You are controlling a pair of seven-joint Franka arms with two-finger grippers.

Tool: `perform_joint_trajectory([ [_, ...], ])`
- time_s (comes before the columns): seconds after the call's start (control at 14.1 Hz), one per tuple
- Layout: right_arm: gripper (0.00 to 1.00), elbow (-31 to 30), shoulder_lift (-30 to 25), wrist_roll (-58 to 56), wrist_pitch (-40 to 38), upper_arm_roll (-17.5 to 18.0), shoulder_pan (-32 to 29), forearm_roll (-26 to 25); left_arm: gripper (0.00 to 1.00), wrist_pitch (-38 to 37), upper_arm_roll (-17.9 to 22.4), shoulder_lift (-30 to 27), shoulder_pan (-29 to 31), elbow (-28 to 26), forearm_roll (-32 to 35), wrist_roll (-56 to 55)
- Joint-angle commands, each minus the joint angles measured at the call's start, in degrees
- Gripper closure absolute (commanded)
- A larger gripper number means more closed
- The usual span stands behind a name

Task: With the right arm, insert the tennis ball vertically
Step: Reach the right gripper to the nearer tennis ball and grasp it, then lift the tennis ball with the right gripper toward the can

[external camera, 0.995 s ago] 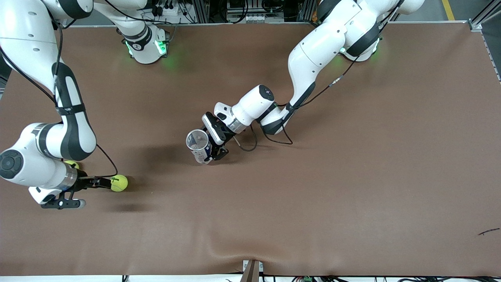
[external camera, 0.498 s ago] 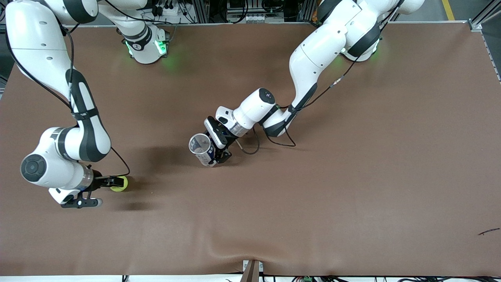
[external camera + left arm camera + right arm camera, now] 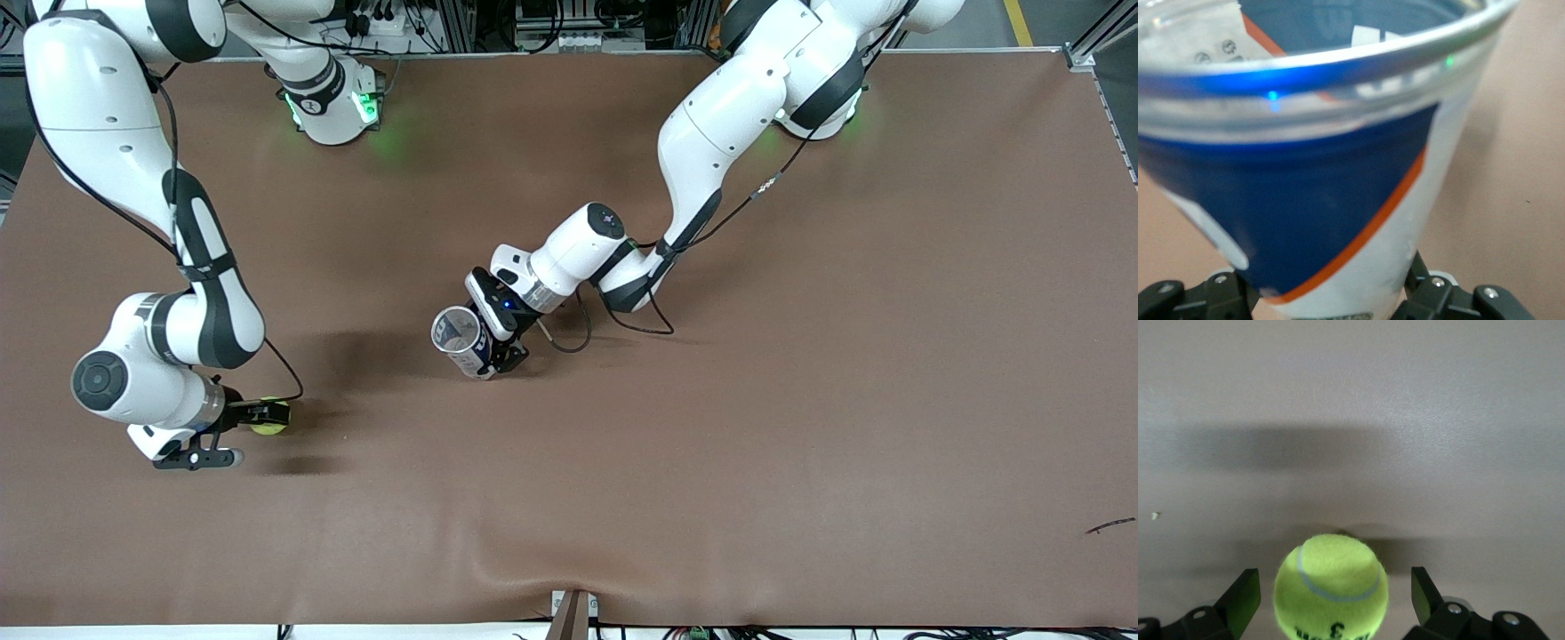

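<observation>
Fingers of my right gripper [image 3: 1331,603] wide around the fuzzy yellow-green tennis ball [image 3: 1331,587]; closing off-centre could squirt it away from the blue-and-white can [image 3: 459,340] gripped by my left gripper [image 3: 498,342].

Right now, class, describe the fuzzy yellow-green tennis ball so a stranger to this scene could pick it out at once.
On the brown table, look toward the right arm's end, nearer the camera than the blue-and-white open can gripped by the left gripper. The fuzzy yellow-green tennis ball lies between the open fingers of the right gripper, the only round, bright thing.
</observation>
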Motion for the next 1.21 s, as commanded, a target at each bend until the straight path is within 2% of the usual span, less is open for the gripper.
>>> perform_joint_trajectory([
  [0.0,0.25,-1.51,-0.05,0.36,2.1,0.22,0.18,-0.15,0.16,-0.44,0.48,0.24,-0.39,0.64,0.86,0.12],
  [0.14,0.64,-1.25,-0.14,0.27,1.75,0.22,-0.08,-0.15,0.16,-0.44,0.48,0.24,-0.39,0.55,0.86,0.03],
  [0.21,0.75,-0.9,-0.4,0.27,1.66,0.22,-0.08,-0.15,0.16,-0.44,0.48,0.24,-0.48,0.55,0.86,-0.05],
  [0.36,0.8,0.58,-1.1,0.53,-1.04,0.22,0.27,-0.07,0.16,-0.44,0.48,0.24,-0.4,0.55,0.95,0.03],
  [0.64,0.83,11.12,-1.37,1.93,-16.67,0.4,0.27,0.99,0.16,-0.35,0.48,0.24,-0.39,0.64,0.86,0.03],
  [0.78,0.83,15.34,-3.12,9.19,-24.14,0.75,0.71,0.99,0.16,-0.35,0.48,0.24,-0.39,0.64,0.86,0.03],
  [1.0,0.83,20.01,-3.57,19.65,-31.45,2.59,2.81,1.08,0.16,-0.35,0.48,0.15,-0.31,0.64,0.86,0.03],
  [1.14,0.83,22.29,-3.74,29.84,-35.23,5.83,3.52,3.26,0.16,-0.35,0.48,0.15,-0.31,0.64,0.86,0.03],
])
